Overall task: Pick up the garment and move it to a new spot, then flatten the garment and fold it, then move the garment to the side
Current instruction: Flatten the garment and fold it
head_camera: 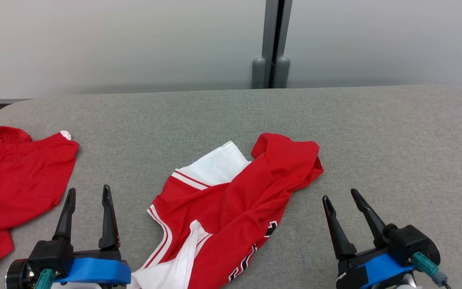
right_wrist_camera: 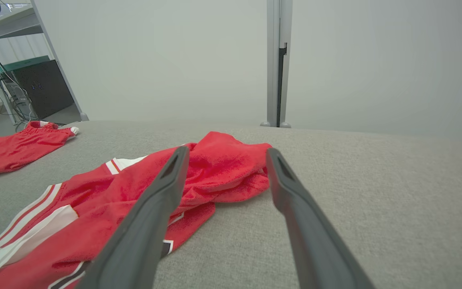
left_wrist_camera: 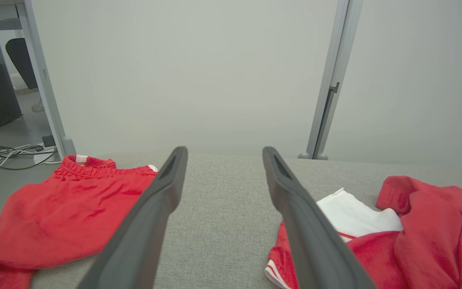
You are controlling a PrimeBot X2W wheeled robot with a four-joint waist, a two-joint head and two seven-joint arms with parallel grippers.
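A crumpled red and white jersey [head_camera: 231, 204] with dark lettering lies in the middle of the grey surface, its near end running off the bottom of the head view. The left wrist view shows the jersey [left_wrist_camera: 415, 228] at the right, and in the right wrist view the jersey [right_wrist_camera: 134, 200] spreads to the left. My left gripper [head_camera: 88, 196] stands open to the left of it, apart from the cloth, holding nothing. My right gripper [head_camera: 340, 195] stands open to the right of the jersey, close to its bunched far end, fingers empty.
Red shorts [head_camera: 14, 184] lie at the left edge of the grey padded table [head_camera: 375, 136]; the shorts [left_wrist_camera: 70, 208] appear left of my left fingers. A pale partition with a grey post [head_camera: 272, 44] stands behind the table. Cables and a dark cabinet [right_wrist_camera: 42, 86] are off to the left.
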